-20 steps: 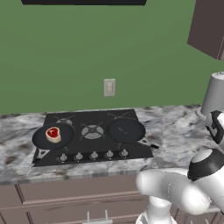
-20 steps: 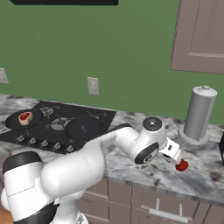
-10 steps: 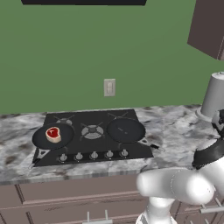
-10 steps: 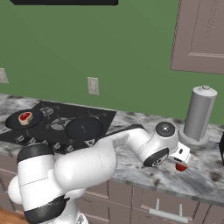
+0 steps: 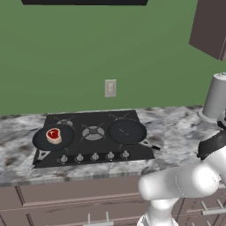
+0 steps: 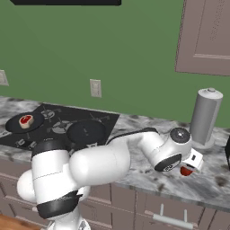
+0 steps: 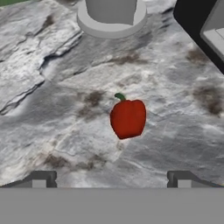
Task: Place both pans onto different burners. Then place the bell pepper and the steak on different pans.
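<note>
Pincer (image 7: pixel 111 179) above the bell pepper (image 7: pixel 127 118) on the counter (image 7: pixel 52 100).
Pincer released, grasping nothing; pepper lies near the grey canister (image 7: pixel 111 13); steak (image 5: pixel 54 135) sits in a pan (image 5: pixel 44 141).

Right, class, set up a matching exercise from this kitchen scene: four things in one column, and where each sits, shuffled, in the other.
Things:
1. steak
2. bell pepper
3. grey canister
4. empty pan

Places:
A. right-hand burner
B. bare counter, below the open gripper
C. in the left pan
D. upright on the counter by the wall

Pairs: 1-C, 2-B, 3-D, 4-A
</note>
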